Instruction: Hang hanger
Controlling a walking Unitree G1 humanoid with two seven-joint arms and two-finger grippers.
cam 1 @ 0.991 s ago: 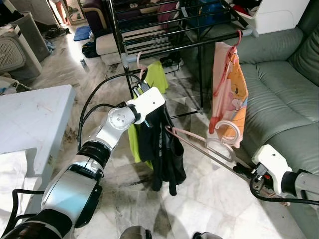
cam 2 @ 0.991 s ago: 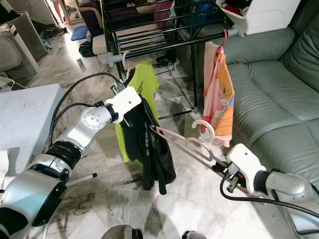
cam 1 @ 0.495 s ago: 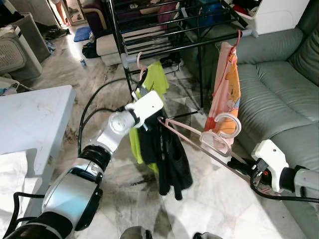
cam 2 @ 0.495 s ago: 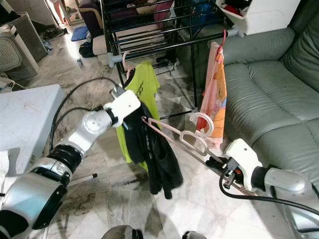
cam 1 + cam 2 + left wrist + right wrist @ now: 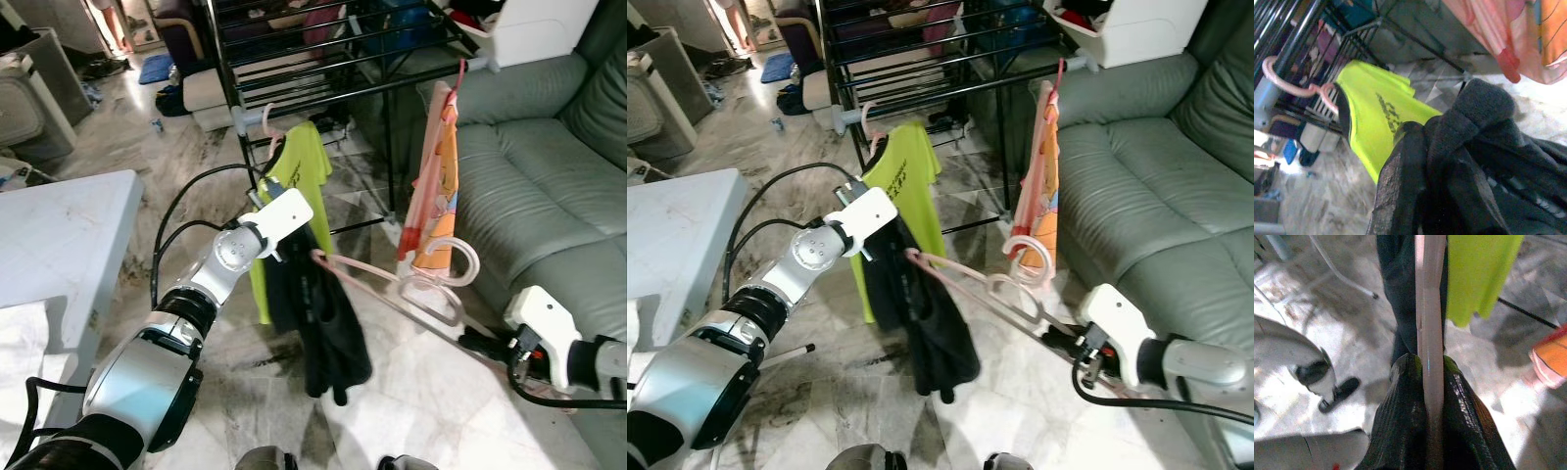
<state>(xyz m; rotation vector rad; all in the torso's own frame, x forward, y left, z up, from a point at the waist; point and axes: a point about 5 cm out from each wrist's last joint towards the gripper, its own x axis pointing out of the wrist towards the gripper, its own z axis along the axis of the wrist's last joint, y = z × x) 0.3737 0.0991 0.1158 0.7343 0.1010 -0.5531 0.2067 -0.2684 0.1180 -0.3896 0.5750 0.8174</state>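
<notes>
We stand before the black drying rack [image 5: 294,59], at twelve o'clock, with the green sofa [image 5: 529,186] out at three o'clock and a pale surface [image 5: 59,235] at nine o'clock. The rack's lower rail already carries a lime shirt [image 5: 294,196] on its own hook and a pink and orange garment [image 5: 436,196] further toward two o'clock, so the open stretch of rail between them looks to us like the likely place for the new load.

The pink hanger [image 5: 392,289] lies stretched almost level between our two arms, below the rail and not yet on it; its hook curls up near the orange garment. We judge our right claw's hold keeps it steady while the dark clothing [image 5: 318,313] drapes from our left claw.

Our right claw [image 5: 1427,377] is clamped on the hanger's bar, one finger pressed against each side. Our left claw [image 5: 1420,161] is buried in the dark clothing by the lime shirt; the fingers sit close together with cloth bunched about them, so we take it as pinching that fabric.
</notes>
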